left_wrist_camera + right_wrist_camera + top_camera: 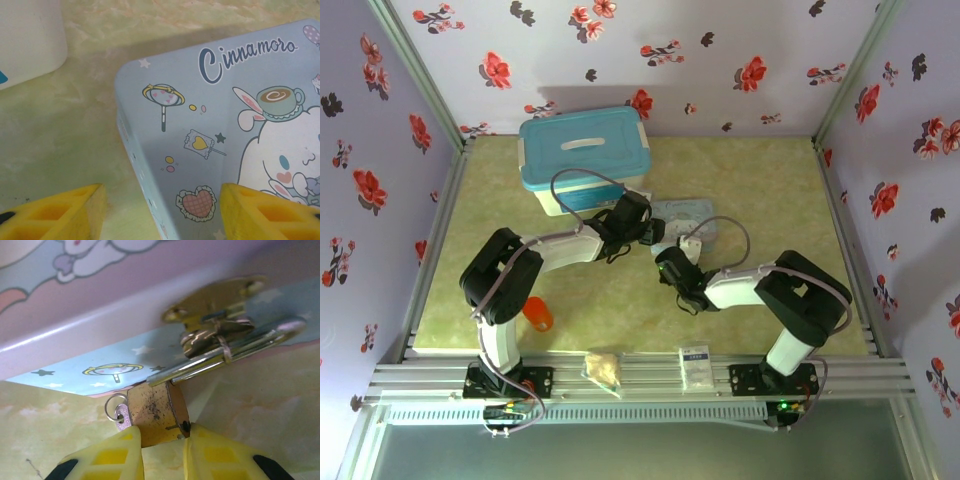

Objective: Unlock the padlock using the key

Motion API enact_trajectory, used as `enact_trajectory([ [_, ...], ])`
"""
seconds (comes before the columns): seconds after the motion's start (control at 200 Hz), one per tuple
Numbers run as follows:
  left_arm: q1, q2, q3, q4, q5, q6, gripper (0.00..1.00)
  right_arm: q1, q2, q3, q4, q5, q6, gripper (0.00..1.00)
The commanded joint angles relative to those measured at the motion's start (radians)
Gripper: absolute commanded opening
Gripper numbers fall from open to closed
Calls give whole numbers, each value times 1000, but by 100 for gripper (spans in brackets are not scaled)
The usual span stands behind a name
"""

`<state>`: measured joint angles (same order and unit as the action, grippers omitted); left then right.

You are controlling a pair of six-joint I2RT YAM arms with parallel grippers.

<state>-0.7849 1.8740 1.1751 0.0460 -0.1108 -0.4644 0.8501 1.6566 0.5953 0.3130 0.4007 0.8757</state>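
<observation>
The right jaws are gripping the padlock (157,412). In the right wrist view their two yellow fingers (112,455) are pressing against either side of the brass body's near end, with nothing else between them. Just left of the gap, the key (119,415) is sticking out at the padlock's left edge with a thin wire ring hanging from it; I cannot tell whether it is sitting in a keyhole. Beyond the jaws, the shackle (265,337) is running up and right through the gold hasp (215,305) on the tin (65,372), which is standing on the table (40,425).

The left jaws are standing wide open and holding nothing. The left wrist view is showing the tin's cartoon lid lying under their gap, and a white box (30,40) sitting past the left finger.

From above, the padlock and key are too small to make out. Both arms are meeting at the tin. Back toward the arm bases, a cup (537,315), a tan pouch (603,368) and a sachet (695,365) are lying well apart from both jaws.
</observation>
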Motion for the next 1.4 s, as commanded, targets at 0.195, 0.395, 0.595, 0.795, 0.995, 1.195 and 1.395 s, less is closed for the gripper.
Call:
enact_trajectory([
  [0.195, 22, 36, -42, -112, -25, 8, 60, -41, -71, -101, 57, -3, 66, 7],
  [0.395, 22, 42, -34, -114, -21, 9, 60, -38, -110, -111, 34, 31, 57, 8],
  [0.595, 22, 33, -43, -115, -21, 9, 60, -65, -144, -151, 77, 5, 59, 12],
  [0.795, 22, 4, -30, -121, 0, 9, 61, -60, -258, -113, -100, 12, -56, 54],
  [0.995, 27, 11, 18, -144, 14, 19, 62, -44, -138, 41, -244, 3, -147, 59],
  [1.195, 33, 13, 26, -148, 15, 20, 62, -4, -18, 162, -367, 74, -155, 59],
  [1.395, 36, 17, 8, -134, 16, 15, 62, -3, 63, 202, -362, 88, -152, 57],
])
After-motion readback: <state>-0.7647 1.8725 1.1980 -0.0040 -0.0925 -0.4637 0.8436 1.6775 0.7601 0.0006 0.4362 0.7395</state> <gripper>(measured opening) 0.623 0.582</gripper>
